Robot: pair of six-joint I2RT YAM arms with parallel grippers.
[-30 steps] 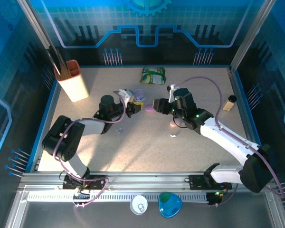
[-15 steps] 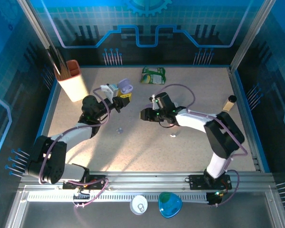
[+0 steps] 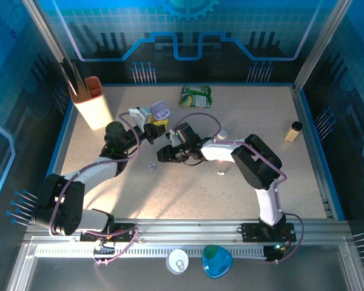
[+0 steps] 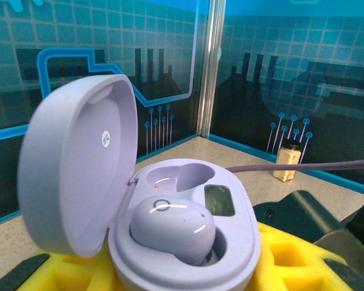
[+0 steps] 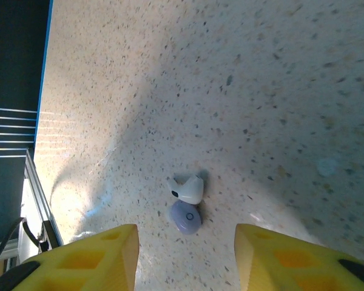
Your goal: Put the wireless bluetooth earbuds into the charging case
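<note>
Fingers [image 4: 291, 267] of the left jaws, yellow, are clamped on the base of the open lilac charging case [image 4: 188, 260], whose lid [image 4: 79, 163] is tipped back. One lilac earbud [image 4: 173, 227] sits in the near socket; the far socket is empty. The right jaws stand apart low over the speckled surface [image 5: 261, 91], holding nothing. Two loose earbuds [image 5: 186, 215], one lilac and one white, lie just ahead of their yellow fingers [image 5: 103, 251], in line with the gap and untouched.
</note>
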